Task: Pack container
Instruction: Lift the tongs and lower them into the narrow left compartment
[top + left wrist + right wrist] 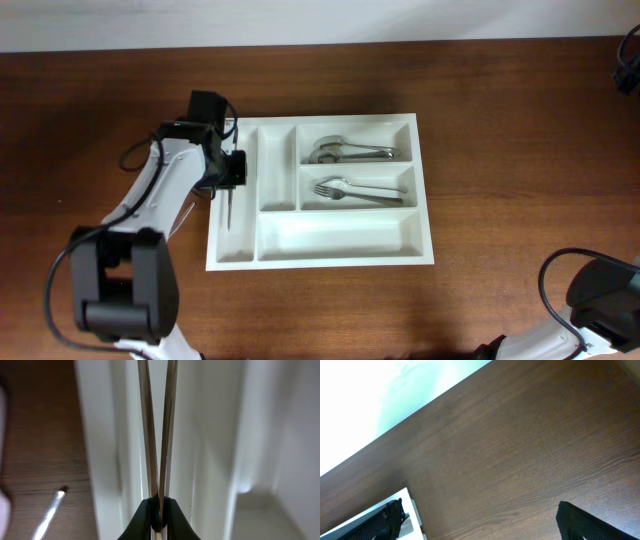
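Note:
A white divided tray [420,190] lies mid-table. Its upper right compartment holds spoons [350,152]. The one below holds forks [355,188]. My left gripper [229,175] is shut on two thin metal rods [230,212], which point toward the table's front over the tray's narrow left compartment. In the left wrist view the jaws [159,510] clamp two thin metal rods [157,435] side by side above that compartment [210,435]. My right gripper [477,520] is open and empty over bare wood. In the overhead view only its arm [600,300] shows, at the bottom right.
Another metal utensil [50,512] lies on the wood just left of the tray wall [100,460]. The tray's middle vertical and long front compartments [340,235] are bare. A black object [628,60] sits at the far right edge. A white tray corner [412,510] shows beside my right gripper's left finger.

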`<state>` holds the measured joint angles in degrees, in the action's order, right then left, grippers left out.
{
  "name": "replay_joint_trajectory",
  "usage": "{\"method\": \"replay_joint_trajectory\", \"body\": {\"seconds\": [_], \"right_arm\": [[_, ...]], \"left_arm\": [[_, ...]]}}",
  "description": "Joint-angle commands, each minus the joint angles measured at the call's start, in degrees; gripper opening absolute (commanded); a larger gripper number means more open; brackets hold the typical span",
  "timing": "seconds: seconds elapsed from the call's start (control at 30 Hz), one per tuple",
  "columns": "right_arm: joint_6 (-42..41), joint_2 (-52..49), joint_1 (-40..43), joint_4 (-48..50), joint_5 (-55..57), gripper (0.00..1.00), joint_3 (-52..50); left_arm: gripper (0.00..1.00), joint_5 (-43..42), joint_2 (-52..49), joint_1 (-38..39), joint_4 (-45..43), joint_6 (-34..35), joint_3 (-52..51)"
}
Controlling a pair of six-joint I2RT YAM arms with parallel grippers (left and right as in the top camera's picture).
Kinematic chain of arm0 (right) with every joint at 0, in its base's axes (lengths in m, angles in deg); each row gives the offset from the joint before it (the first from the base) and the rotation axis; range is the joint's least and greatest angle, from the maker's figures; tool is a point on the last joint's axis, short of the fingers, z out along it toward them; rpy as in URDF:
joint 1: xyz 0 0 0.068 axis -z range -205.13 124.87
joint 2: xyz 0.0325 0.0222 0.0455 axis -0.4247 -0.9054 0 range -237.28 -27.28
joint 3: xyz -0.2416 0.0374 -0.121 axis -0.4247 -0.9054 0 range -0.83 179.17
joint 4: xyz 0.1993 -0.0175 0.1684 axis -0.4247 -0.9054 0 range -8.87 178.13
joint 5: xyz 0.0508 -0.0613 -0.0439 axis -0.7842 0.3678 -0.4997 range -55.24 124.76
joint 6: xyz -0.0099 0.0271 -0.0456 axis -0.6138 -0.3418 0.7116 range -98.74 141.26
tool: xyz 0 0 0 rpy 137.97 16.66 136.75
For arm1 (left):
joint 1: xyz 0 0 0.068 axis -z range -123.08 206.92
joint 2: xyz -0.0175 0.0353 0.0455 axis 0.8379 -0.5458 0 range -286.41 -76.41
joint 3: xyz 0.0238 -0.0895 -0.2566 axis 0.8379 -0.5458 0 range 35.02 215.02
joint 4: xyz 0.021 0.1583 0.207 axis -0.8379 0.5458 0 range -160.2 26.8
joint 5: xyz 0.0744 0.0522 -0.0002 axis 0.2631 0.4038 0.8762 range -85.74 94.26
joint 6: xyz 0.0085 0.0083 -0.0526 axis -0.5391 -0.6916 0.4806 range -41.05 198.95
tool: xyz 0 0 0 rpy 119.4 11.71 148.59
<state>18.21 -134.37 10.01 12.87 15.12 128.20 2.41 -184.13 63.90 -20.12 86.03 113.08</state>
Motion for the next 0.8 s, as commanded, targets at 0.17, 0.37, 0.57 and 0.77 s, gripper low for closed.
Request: {"method": "replay_joint_trajectory", "body": {"seconds": [0.17,0.37,0.57,0.77], "right_arm": [[-0.4,-0.1,0.1,0.0,-0.7,0.99,-0.2],[-0.4,-0.1,0.1,0.0,-0.7,0.99,-0.2],[-0.4,-0.1,0.1,0.0,-0.7,0.99,-0.2],[-0.4,-0.1,0.1,0.0,-0.7,0.99,-0.2]], "left_arm": [[0.31,-1.8,-1.4,0.0,1.1,-1.6,-0.5],[0.32,0.0,-0.7,-1.4,7.8,-4.2,5.6],[0.59,0.0,1.2,-4.0,15.0,-5.0,16.5],[0.53,-3.9,1.0,-1.8,12.3,-4.9,15.8]]}}
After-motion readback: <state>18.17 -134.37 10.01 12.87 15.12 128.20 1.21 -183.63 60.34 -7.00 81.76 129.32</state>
